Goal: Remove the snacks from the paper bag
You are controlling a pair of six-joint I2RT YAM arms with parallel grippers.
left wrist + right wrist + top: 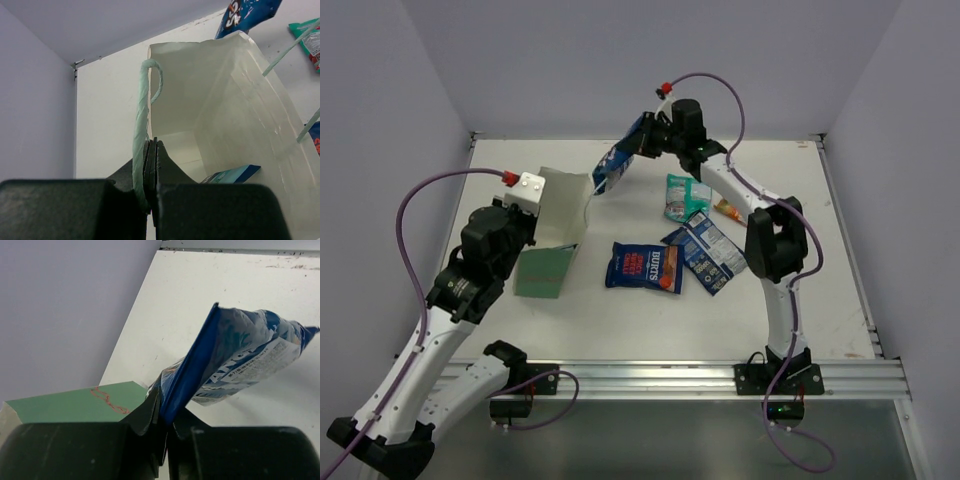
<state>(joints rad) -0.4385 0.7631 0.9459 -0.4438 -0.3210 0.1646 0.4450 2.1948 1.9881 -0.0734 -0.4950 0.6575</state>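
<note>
The paper bag point(548, 262) stands at the left of the table with its mouth open upward. My left gripper point(542, 198) is shut on its rim, next to a string handle point(141, 110). In the left wrist view the gripper point(151, 146) pinches the bag point(235, 95), and one blue-teal packet point(234, 174) lies inside. My right gripper point(646, 140) hangs above the table behind the bag, shut on a blue packet point(613, 168). The right wrist view shows that packet point(240, 362) clamped by its edge in the gripper point(167, 407).
Several snacks lie right of the bag: a blue packet with a red label point(642, 267), another blue one point(706, 250), a teal-green one point(682, 197) and an orange one point(725, 209). Walls close the table's left, back and right sides.
</note>
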